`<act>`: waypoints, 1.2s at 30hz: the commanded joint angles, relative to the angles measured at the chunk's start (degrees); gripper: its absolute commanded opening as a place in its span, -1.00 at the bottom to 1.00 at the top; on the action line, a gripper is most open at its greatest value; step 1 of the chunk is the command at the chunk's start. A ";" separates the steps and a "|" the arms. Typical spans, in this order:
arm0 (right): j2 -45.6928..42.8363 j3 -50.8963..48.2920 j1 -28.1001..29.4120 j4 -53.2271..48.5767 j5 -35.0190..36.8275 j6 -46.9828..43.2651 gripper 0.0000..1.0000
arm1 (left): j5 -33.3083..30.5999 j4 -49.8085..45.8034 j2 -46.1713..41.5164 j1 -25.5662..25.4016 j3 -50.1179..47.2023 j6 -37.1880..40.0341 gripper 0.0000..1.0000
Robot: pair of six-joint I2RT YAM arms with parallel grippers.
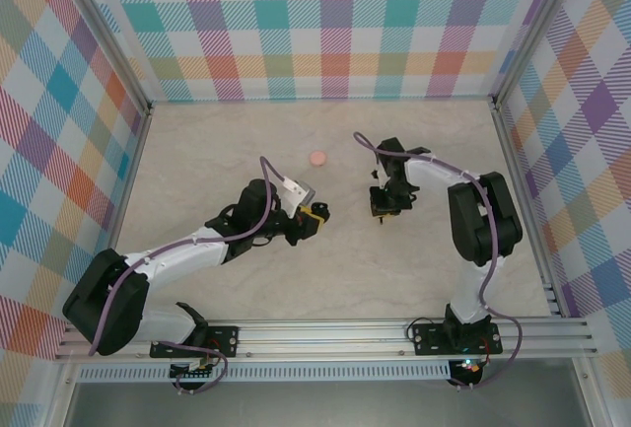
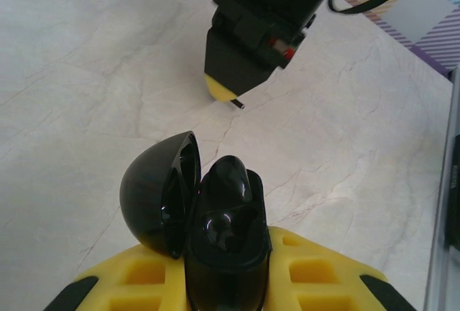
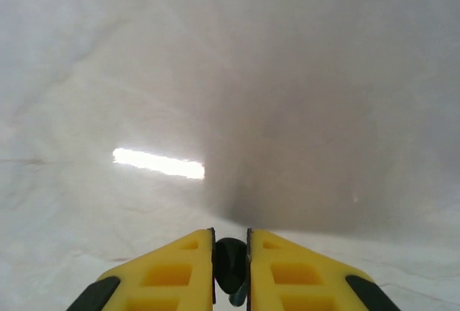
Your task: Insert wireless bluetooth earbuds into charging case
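Black earbud point(image 3: 231, 271) pinched in the right claw point(image 3: 230, 233), jaws shut on it, low over the desk point(image 1: 227, 141). Left claw point(image 1: 315, 217) clamped narrow on the black charging case point(image 2: 226, 239), lid point(image 2: 154, 196) hinged open, near the right claw. Pink round case point(image 1: 317, 158) lies apart on the desk.

Left pincer point(image 1: 317, 216) and right pincer point(image 1: 381, 216) both clamped, tips near each other.
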 commanded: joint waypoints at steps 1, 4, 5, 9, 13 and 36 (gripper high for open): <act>-4.76 -2.12 -0.52 5.39 -8.47 1.95 -0.65 | -2.35 5.65 -0.74 -0.12 -1.04 0.08 -0.86; -7.04 -3.92 -1.05 8.48 -12.89 2.91 -0.64 | -2.85 8.55 0.81 -0.15 -2.02 -0.49 -0.85; -7.66 -4.42 -1.18 9.27 -14.01 3.14 -0.64 | -2.87 9.41 1.30 -0.12 -2.31 -0.52 -0.84; -11.68 -7.30 -1.71 13.67 -18.43 4.31 -0.64 | -2.18 13.69 3.81 -0.12 -3.43 -1.02 -0.84; -16.74 -9.70 -1.73 17.52 -20.67 5.20 -0.65 | -1.47 18.79 5.67 -0.13 -4.87 -1.82 -0.82; -39.30 -13.94 3.12 31.32 -24.45 5.15 -0.57 | 7.02 32.33 7.81 -1.25 -2.21 -11.50 -0.78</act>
